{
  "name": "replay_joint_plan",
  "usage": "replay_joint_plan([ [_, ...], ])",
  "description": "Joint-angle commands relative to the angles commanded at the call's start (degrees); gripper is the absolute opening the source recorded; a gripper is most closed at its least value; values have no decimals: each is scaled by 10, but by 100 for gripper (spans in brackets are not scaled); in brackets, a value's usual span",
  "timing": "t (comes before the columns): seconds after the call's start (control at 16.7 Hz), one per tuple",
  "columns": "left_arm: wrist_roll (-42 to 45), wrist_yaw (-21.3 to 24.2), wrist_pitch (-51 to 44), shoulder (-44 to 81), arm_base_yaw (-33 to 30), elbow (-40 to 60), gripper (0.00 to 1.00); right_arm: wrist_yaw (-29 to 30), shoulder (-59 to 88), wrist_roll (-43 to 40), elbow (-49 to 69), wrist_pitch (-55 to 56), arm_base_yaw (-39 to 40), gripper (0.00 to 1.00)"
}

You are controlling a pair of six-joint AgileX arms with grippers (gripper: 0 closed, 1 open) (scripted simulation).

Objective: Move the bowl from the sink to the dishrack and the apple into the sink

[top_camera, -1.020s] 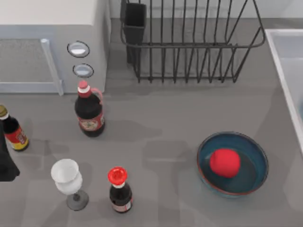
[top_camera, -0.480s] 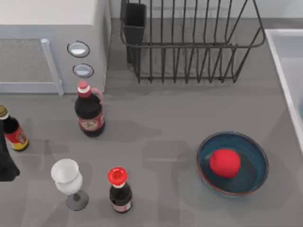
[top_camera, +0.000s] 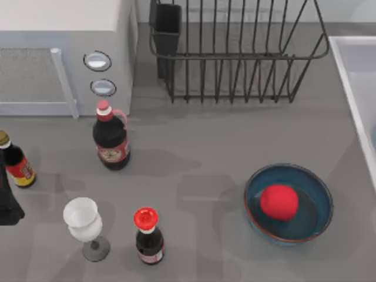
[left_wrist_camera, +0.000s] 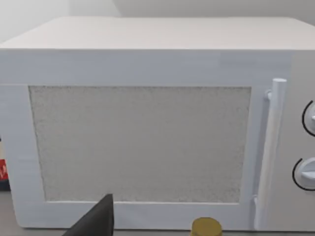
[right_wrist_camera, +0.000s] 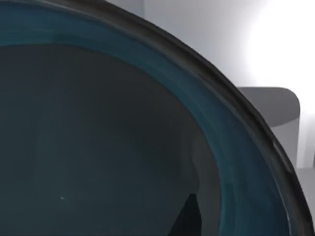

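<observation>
From above I see the smooth bright red apple (top_camera: 279,202) lying inside a round teal-blue glazed bowl (top_camera: 314,220) on the grey counter (top_camera: 200,153), near-right, just left of the white rectangular sink (top_camera: 352,76) at the right edge, with the black wire dishrack (top_camera: 235,59) at the far side. My right wrist view looks closely into the teal-blue bowl in the sink (right_wrist_camera: 98,147). My left arm (top_camera: 7,197) sits at the left edge facing the white microwave box (left_wrist_camera: 147,128); I cannot tell how either arm's fingers stand.
</observation>
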Motion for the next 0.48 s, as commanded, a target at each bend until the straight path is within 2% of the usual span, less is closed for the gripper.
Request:
replay_joint_plan([
  [0.24, 0, 0, 0, 0, 0, 0, 100, 0, 0, 0, 0, 0, 0, 2],
  [0.48, 0, 0, 0, 0, 0, 0, 100, 0, 0, 0, 0, 0, 0, 0],
])
